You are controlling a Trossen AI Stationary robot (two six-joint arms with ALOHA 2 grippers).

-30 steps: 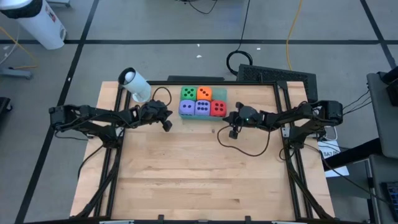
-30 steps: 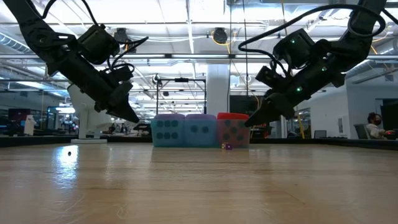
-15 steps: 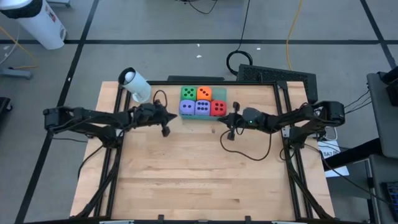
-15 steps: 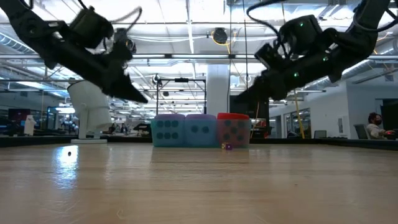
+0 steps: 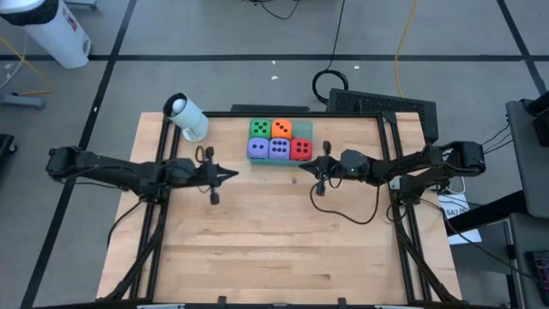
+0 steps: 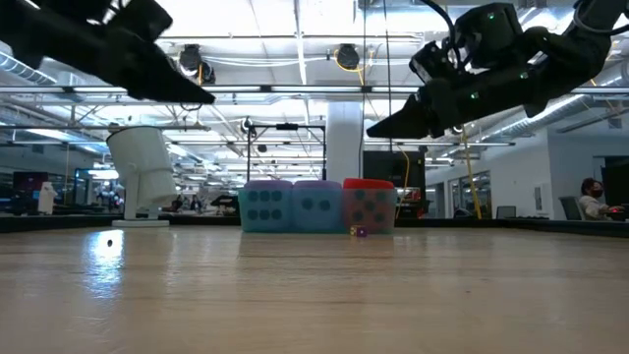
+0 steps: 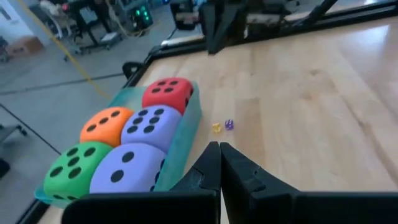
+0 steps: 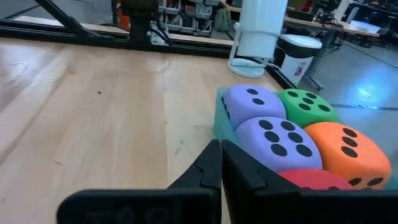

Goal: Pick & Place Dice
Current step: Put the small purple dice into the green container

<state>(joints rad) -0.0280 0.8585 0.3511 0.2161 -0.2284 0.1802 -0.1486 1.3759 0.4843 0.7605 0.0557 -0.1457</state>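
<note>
Five dice sit packed in a translucent green tray [image 5: 315, 131] at the table's far middle. Green [image 5: 259, 128] and orange [image 5: 280, 129] are in the far row. Two purple [image 5: 256, 148] [image 5: 278, 148] and a red [image 5: 300, 149] are in the near row. My left gripper [image 5: 233, 174] hangs shut in the air, left of the tray and nearer than it, with nothing in it [image 7: 219, 147]. My right gripper [image 5: 301, 168] hangs shut just near of the red die, also bare [image 8: 221, 144]. Both point almost level toward the table's middle, well above the wood [image 6: 201, 96] [image 6: 378, 129].
Two tiny dice, yellow [image 7: 216, 127] and purple [image 7: 229, 124], lie on the wood just near of the tray. A white cylinder-shaped device [image 5: 186, 118] stands at the far left corner. The near half of the table [image 5: 274, 249] is bare wood. Black frame rails run along both sides.
Both grippers have risen well clear of the table and stayed shut. My left gripper has swung up and a little toward the near edge, rolling as it went. My right gripper has lifted and tipped its fingers up nearer to level. The dice have not moved.
</note>
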